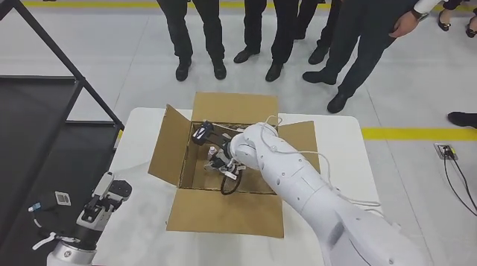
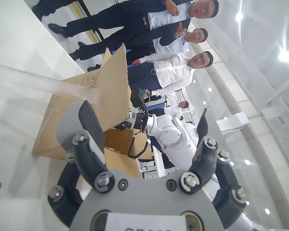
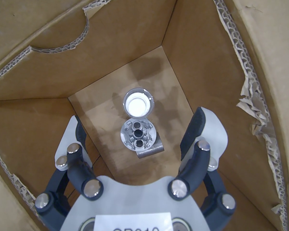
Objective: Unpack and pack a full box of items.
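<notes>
Here, box [image 1: 223, 217]: open cardboard carton, flaps spread, at the centre of the white table [image 1: 145, 184].
Right gripper [image 3: 137, 117]: inside the box, pincer released, fingers spread wide above the floor, grasping nothing.
Bottle [image 3: 137, 105]: small, white-topped, upright on the box floor beneath the spread fingers; a round metal part [image 3: 137, 134] touches it.
Left gripper [image 1: 112, 189]: at 8 o'clock from the box, near the table edge, pincer released, empty.

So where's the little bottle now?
In the right wrist view, the bottle stands on the floor of the box, beside a round metal part, below the open right gripper.
</notes>
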`<state>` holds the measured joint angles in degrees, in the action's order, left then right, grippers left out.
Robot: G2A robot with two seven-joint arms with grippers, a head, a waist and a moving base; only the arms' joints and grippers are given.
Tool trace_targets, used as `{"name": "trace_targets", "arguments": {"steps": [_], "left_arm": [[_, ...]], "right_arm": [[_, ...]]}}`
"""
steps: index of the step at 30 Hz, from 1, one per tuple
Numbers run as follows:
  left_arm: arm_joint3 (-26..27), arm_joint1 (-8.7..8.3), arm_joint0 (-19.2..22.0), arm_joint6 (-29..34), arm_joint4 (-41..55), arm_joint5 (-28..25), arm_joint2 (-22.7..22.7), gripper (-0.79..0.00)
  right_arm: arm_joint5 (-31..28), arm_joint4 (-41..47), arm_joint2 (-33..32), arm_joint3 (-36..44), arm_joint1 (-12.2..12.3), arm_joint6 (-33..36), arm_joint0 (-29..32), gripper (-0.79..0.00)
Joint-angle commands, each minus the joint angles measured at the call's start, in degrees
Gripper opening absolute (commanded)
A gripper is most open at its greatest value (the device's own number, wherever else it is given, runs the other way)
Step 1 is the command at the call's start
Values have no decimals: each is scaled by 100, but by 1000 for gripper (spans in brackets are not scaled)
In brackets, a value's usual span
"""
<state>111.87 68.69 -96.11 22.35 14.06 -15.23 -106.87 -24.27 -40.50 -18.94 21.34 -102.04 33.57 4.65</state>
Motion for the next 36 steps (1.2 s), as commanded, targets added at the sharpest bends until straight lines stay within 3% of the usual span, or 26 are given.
{"name": "trace_targets", "arguments": {"steps": [1,3,9,10,12,15,28,31,36], "left_arm": [[-5,0,-12,3,-30,-6,13,0],[-2,2,-39,-4,-32,-17,17,0],[49,10,-149,-35,-17,-59,7,0],[59,11,-165,-46,-25,-64,2,0],[83,14,-196,-60,-24,-71,-4,0],[113,16,-226,-75,-19,-84,-13,0],[137,25,-262,-128,-50,-77,-13,0],[138,27,-265,-133,-56,-79,-14,0],[129,28,-252,-144,-56,-74,-22,0]], "right_arm": [[-8,-20,1,-107,-73,-107,13,0],[0,-51,5,-212,-150,-208,28,-9],[-1,-72,-39,-566,-324,-420,35,-191],[-24,-64,-49,-611,-348,-414,38,-191],[-66,-56,-69,-698,-389,-399,33,-314],[-109,-57,-97,-806,-439,-381,27,-425],[-189,-137,-207,-1038,-550,-438,-4,-634],[-197,-169,-227,-1065,-561,-430,-16,-785],[-357,-193,-275,-1129,-552,-409,-56,-785]]}}
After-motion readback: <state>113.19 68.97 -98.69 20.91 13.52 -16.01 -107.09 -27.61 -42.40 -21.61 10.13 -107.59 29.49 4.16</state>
